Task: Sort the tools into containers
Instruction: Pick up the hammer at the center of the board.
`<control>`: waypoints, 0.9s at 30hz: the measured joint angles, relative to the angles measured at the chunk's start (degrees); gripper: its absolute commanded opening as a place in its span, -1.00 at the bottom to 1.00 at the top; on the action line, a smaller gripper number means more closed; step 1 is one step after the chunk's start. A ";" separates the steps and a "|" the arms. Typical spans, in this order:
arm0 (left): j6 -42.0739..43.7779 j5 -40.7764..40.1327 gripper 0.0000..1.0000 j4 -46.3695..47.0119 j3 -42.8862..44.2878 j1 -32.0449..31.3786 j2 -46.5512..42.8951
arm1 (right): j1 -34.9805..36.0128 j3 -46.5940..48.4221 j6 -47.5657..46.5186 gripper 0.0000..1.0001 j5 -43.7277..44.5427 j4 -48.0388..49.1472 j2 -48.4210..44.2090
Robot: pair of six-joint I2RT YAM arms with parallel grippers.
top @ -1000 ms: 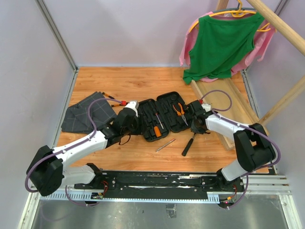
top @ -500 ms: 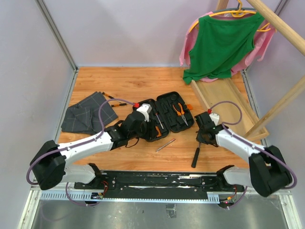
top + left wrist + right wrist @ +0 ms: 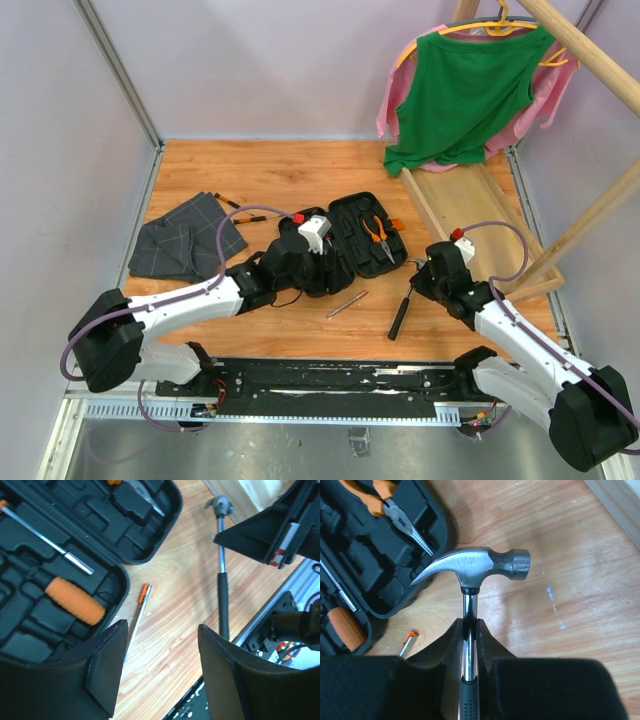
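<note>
The black tool case (image 3: 365,240) lies open mid-table, with orange-black pliers (image 3: 376,230) in its right half. My left gripper (image 3: 325,268) hovers over its left half, open and empty (image 3: 160,675). Below it the case (image 3: 125,545) holds an orange-handled screwdriver (image 3: 75,600). A thin screwdriver (image 3: 347,304) lies on the table in front of the case and also shows in the left wrist view (image 3: 137,620). My right gripper (image 3: 420,284) is shut on the steel shaft of the claw hammer (image 3: 475,565), right of the case. The hammer's black handle (image 3: 400,318) points toward me.
A dark grey folded cloth (image 3: 185,250) lies at the left. A long wooden tray (image 3: 480,215) leans at the back right under a green shirt (image 3: 465,90) on a hanger. The metal rail (image 3: 340,380) runs along the near edge.
My left gripper has moved right, from beside the case to over its left half. My right gripper has lifted the hammer a little, just right of the case.
</note>
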 measured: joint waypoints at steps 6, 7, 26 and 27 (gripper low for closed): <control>0.11 1.77 0.40 3.23 2.47 -2.01 3.23 | 0.00 -0.02 2.99 -0.99 -3.67 2.95 0.31; 0.11 1.97 0.41 3.72 2.95 -2.38 3.96 | 0.00 -0.02 3.45 -0.99 -4.37 3.52 0.52; 0.46 2.34 0.45 6.19 6.95 -6.67 13.11 | 0.00 1.68 10.80 -0.99 -17.49 12.55 5.42; 0.55 2.38 0.44 6.21 7.15 -6.67 13.25 | 0.00 1.68 10.97 -0.99 -17.57 12.70 5.16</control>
